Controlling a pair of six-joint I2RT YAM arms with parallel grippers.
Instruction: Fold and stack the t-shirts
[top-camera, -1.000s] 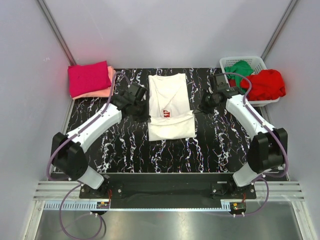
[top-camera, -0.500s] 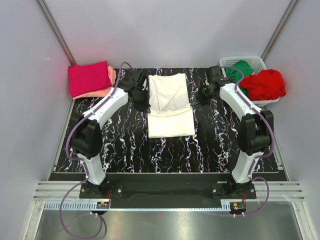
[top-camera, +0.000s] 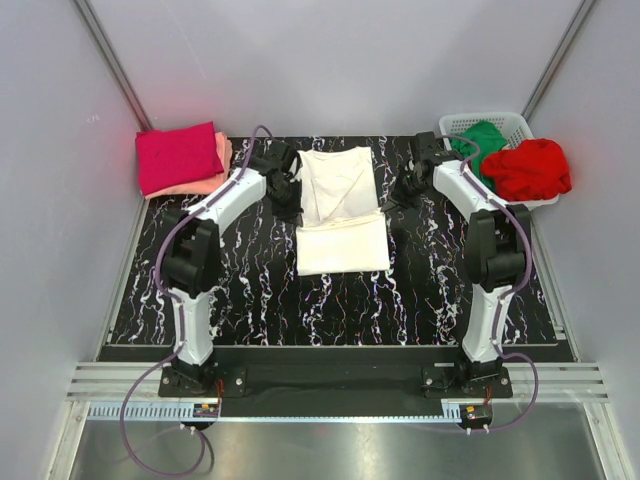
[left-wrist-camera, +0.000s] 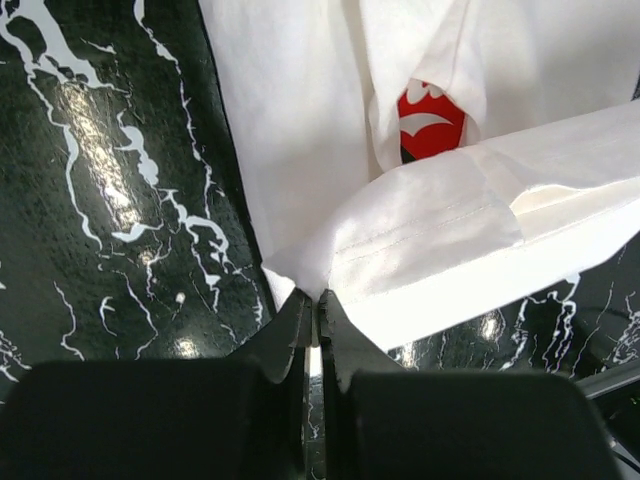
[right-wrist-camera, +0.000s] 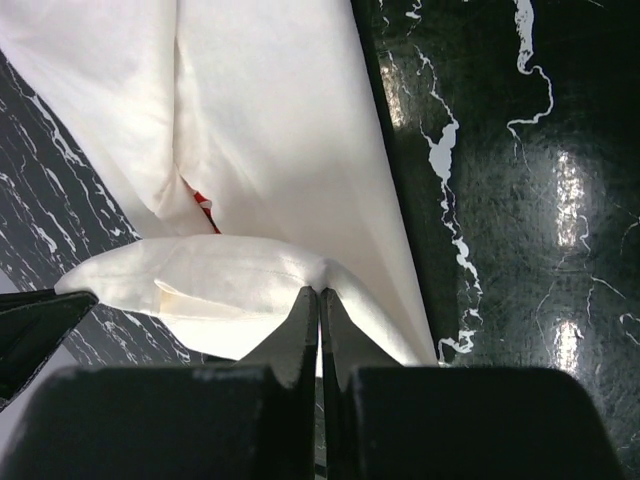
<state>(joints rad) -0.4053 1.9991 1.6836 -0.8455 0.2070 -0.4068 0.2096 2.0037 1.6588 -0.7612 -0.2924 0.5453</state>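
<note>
bright, sharp; glare patches on glossy table (left-wrist-camera: 90, 125)

On the white t-shirt (top-camera: 340, 215) the folded-over layer covers most of the red print (left-wrist-camera: 430, 122) — the left wrist view shows one patch with what seem to be white marks, too partial to read, and the overhead view shows none. Both wrist views cut the shirt off at their edges. Left of the white t-shirt, the salmon-pink tee (top-camera: 210, 184) lies under the magenta tee (top-camera: 178, 155), only its margins showing. Right of the white t-shirt, the green tee (top-camera: 482, 135) is partly behind the right arm (top-camera: 460, 185) and the red tee (top-camera: 530, 168), which drapes over the basket (top-camera: 520, 122) rim. From overhead, the left gripper (left-wrist-camera: 315, 305) and right gripper (right-wrist-camera: 320, 300) pinch points are visible at the two ends of the white t-shirt's folded edge.
</note>
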